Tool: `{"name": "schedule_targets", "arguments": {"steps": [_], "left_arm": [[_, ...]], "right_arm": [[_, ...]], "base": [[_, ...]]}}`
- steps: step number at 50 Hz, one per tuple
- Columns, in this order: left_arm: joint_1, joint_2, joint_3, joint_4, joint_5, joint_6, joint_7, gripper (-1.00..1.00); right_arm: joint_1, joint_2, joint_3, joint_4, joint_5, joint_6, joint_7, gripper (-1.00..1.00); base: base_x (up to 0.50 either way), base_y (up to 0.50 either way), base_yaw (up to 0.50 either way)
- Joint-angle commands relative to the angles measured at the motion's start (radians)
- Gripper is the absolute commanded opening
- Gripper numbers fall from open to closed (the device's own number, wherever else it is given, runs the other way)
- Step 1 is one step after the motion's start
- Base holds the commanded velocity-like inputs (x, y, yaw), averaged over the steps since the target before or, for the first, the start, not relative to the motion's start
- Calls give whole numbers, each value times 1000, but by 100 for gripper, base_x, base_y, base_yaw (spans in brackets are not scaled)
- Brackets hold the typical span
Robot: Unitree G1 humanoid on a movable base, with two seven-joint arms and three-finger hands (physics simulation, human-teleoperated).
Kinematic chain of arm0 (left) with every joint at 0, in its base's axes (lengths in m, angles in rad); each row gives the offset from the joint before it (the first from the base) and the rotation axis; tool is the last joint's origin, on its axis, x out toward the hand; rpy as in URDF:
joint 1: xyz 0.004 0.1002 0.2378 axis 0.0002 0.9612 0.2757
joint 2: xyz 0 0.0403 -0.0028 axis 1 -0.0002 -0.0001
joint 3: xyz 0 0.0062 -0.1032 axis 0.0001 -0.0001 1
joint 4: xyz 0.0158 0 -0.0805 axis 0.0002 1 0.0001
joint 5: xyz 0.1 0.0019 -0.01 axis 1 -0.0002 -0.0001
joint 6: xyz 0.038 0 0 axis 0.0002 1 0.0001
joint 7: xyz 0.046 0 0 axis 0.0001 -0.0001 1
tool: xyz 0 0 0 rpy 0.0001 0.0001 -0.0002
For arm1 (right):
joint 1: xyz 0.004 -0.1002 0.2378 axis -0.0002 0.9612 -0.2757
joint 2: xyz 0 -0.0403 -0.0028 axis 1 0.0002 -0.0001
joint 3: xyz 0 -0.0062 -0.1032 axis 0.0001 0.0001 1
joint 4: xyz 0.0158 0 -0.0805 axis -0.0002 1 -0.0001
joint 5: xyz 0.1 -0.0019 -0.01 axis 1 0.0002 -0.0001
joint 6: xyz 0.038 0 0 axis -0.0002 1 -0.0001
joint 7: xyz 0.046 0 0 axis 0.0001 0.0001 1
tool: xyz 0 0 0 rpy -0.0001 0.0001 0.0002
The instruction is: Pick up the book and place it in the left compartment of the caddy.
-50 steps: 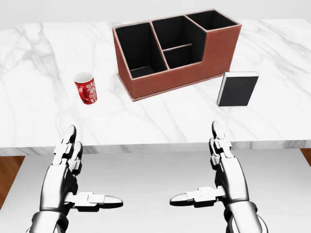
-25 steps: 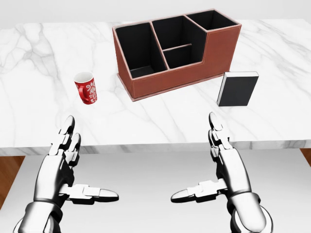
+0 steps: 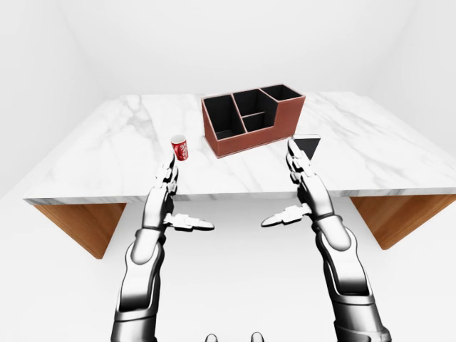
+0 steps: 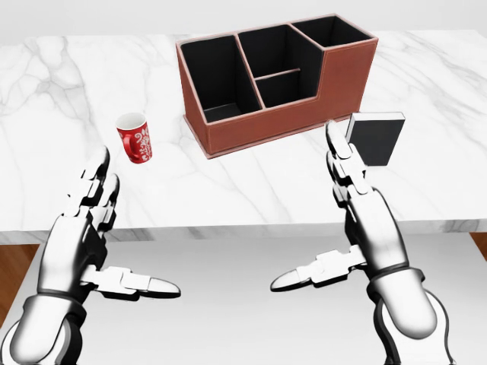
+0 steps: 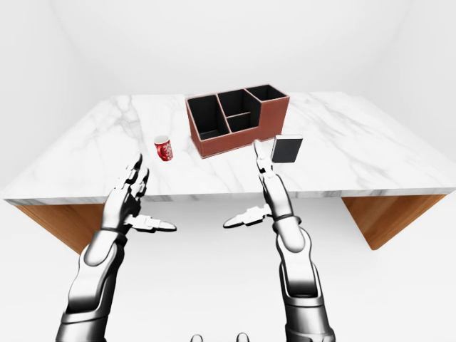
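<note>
Leftmost in the head view, the left hand [image 4: 91, 228] reaches up over the table [image 4: 46, 91] edge with its fingers extended and its thumb pointing to the view's right; it grasps nothing. Above it, on the marble, a red cup [image 4: 135, 137] stands upright, apart from the hand and well to the left of the caddy [image 4: 274, 129]. That caddy is a brown box with black insides, set at a slant; its left compartment is the large one nearest the cup, with a divided middle section and a taller right section beside it. Further right, the right hand [image 4: 358, 220] reaches up over the table edge, fingers extended and thumb out to the view's left, released and holding nothing. Its fingertips [image 4: 335, 137] overlap the lower left edge of the book [image 4: 377, 137] in this view; whether they touch it I cannot tell. The book, black with a white page edge, stands upright on the marble just right of the caddy's lower right corner.
</note>
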Motion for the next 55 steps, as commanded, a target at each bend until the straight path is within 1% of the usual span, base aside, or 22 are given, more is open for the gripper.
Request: {"name": "schedule_targets", "arguments": {"steps": [1,7,15,33,36,38,40,55], "left_arm": [[-38,12,10,-55,22,0,-11,100],[-47,23,23,-80,29,0,-20,100],[-56,35,39,-95,33,0,-32,100],[-112,42,28,-163,54,0,-57,100],[-112,42,29,-159,56,0,-58,100],[-112,42,29,-150,57,0,-57,100],[-108,41,27,-154,58,0,-58,100],[-99,38,24,-163,60,0,-63,100]], "right_arm": [[-53,-24,-18,-61,-5,0,67,100],[-99,-30,-20,-86,-2,0,87,100],[-115,-31,-16,-92,-8,0,91,100],[-161,-49,-26,-145,-39,0,102,100],[-155,-52,-11,-142,-61,0,110,100],[-146,-54,6,-136,-102,0,117,100],[-146,-32,-11,-142,-84,0,115,100],[-140,-37,-19,-180,-83,0,114,100]], "base": [[0,0,0],[0,0,0],[0,0,0],[0,0,0],[0,0,0],[5,50,0],[10,50,0],[1,3,0]]}}
